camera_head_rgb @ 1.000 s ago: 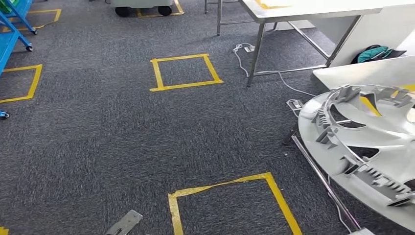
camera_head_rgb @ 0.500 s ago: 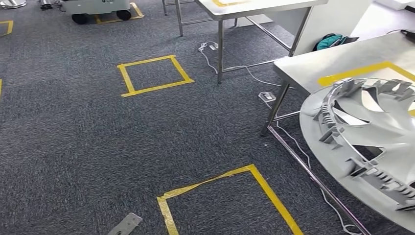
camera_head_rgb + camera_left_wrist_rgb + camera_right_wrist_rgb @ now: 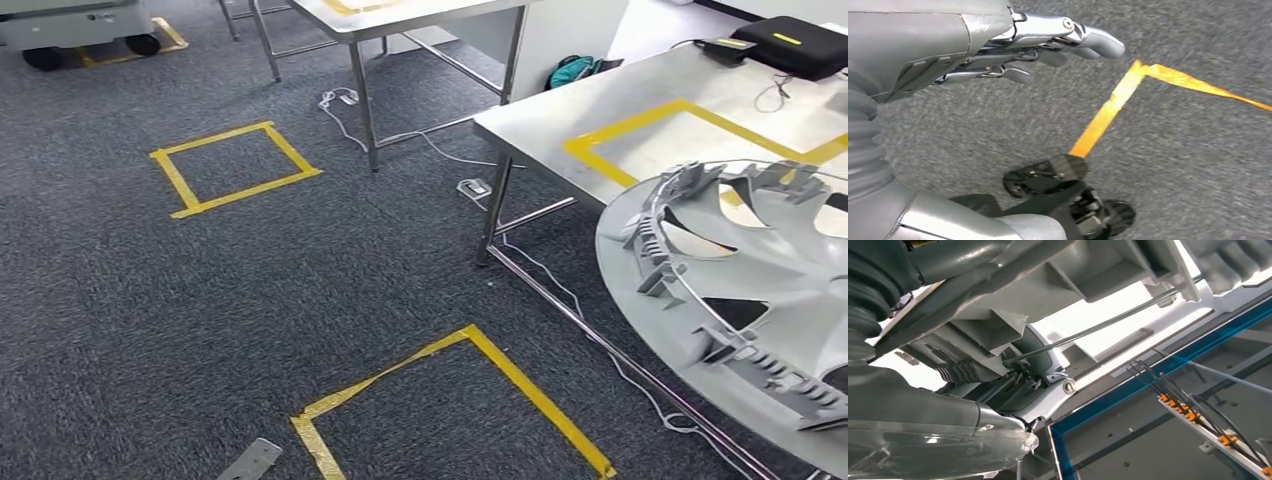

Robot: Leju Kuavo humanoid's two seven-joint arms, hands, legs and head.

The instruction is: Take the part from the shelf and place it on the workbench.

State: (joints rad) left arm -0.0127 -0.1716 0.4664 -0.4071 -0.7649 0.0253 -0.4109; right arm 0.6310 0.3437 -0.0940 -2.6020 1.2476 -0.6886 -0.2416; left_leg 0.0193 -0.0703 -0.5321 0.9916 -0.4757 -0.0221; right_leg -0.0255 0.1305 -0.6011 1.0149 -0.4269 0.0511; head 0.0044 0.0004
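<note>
1. Head view: a large round pale grey plastic wheel-cover part (image 3: 745, 300) fills the lower right, cut off by the right and bottom edges. It is a disc with no clear long axis; its ribbed inner face is turned up toward the camera and it tilts, with the near rim lower. A raised ring of clips and ribs runs round the inside, and curved spoke-like openings cut through the dished surface. It sits in the air in front of the steel-topped workbench (image 3: 560, 115), overlapping the near edge, with the far rim over the yellow tape rectangle (image 3: 640, 135) marked on the top. A flat black case (image 3: 795, 45) lies at the workbench's far corner. On the dark grey carpet (image 3: 150, 300) are a yellow tape square (image 3: 235, 167) and a nearer yellow tape outline (image 3: 450, 400). A second steel table (image 3: 400, 15) stands farther back, white cables (image 3: 345, 100) trailing beneath it.

2. Left wrist view: the left hand (image 3: 1038, 47) hangs over the carpet with nothing in it, its fingers (image 3: 1093, 42) stretched out and slightly apart. A yellow tape corner (image 3: 1128, 95) lies on the floor beyond.

3. Right wrist view: the right hand (image 3: 993, 375) is pressed up against the underside of the grey part, whose ribs and webs crowd the picture. Dark fingers (image 3: 963, 371) hook round a rib, gripping it. A blue-edged frame (image 3: 1148, 385) shows behind.
</note>
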